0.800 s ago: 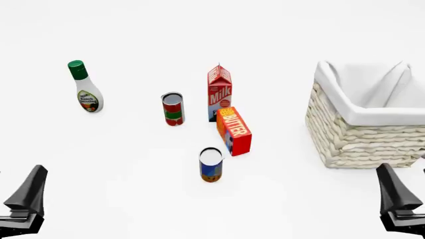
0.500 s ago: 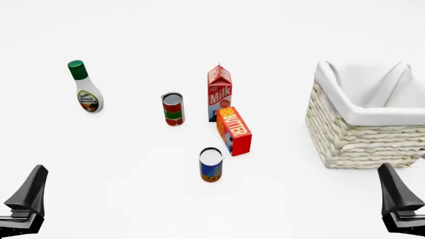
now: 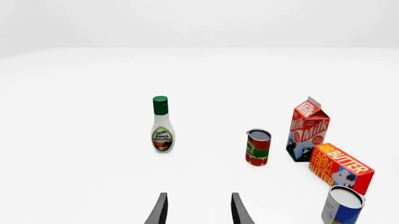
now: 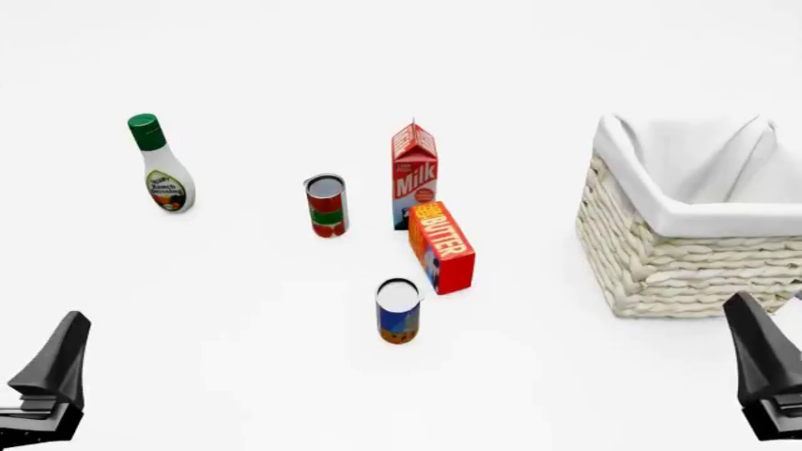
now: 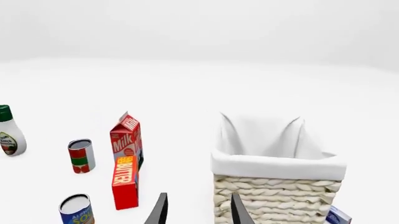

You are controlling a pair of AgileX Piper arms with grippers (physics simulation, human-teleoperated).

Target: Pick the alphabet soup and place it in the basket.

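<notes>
alphabet soup (image 4: pixel 397 311) upright | butter box (image 4: pixel 442 247) just beside (behind-right)

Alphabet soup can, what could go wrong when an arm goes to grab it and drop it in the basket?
The butter box stands close behind the alphabet soup can, so an open claw could knock it or the milk carton. The red-and-green can is a similar shape and could be grabbed instead. The basket has tall walls; a low carry might clip its rim.
</notes>
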